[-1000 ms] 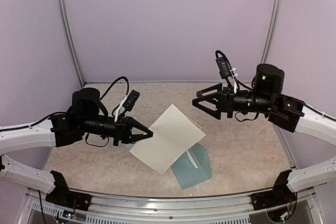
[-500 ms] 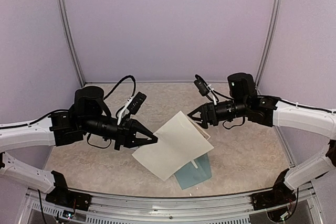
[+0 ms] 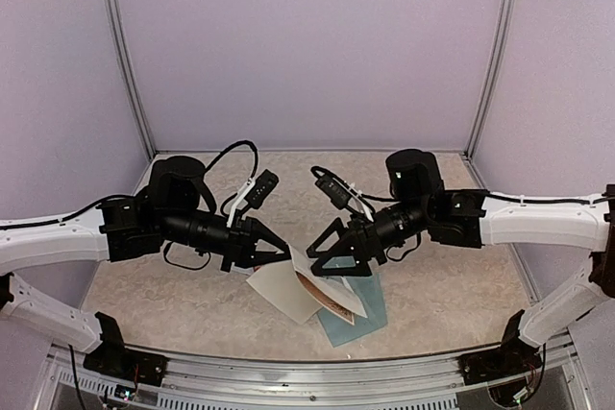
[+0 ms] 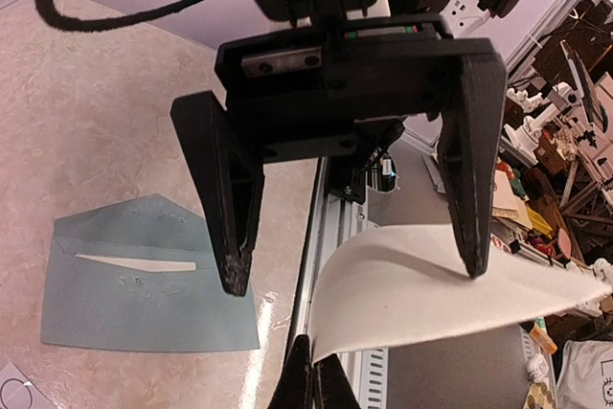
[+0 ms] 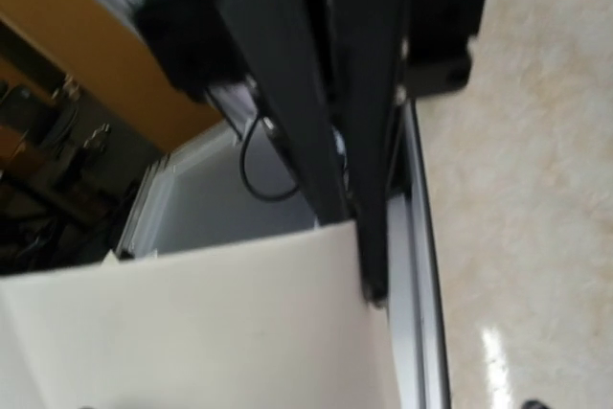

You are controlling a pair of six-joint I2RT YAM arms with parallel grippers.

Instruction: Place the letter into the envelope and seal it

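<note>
My left gripper [image 3: 286,257] is shut on one corner of the letter [image 3: 291,292], a cream sheet held above the table. In the left wrist view its fingertips [image 4: 312,382] pinch that corner, and the letter [image 4: 431,294] bows upward. My right gripper [image 3: 327,260] faces the left one with its jaws wide open. One of its fingers [image 4: 471,198] presses on the top of the sheet; the other finger [image 4: 230,208] hangs beside it over the envelope [image 4: 144,280]. The teal envelope [image 3: 363,312] lies flat on the table, flap open, partly under the letter. The right wrist view shows the letter [image 5: 192,332].
The table's front metal rail [image 3: 317,367] runs just below the envelope. Purple walls enclose the beige tabletop [image 3: 452,276] on three sides. The corner of a small white card [image 4: 11,390] lies near the envelope.
My right arm has swung left and down to the letter and opened wider. The sheet, flat before, is now bowed. My left gripper has shifted slightly right, still gripping the corner.
</note>
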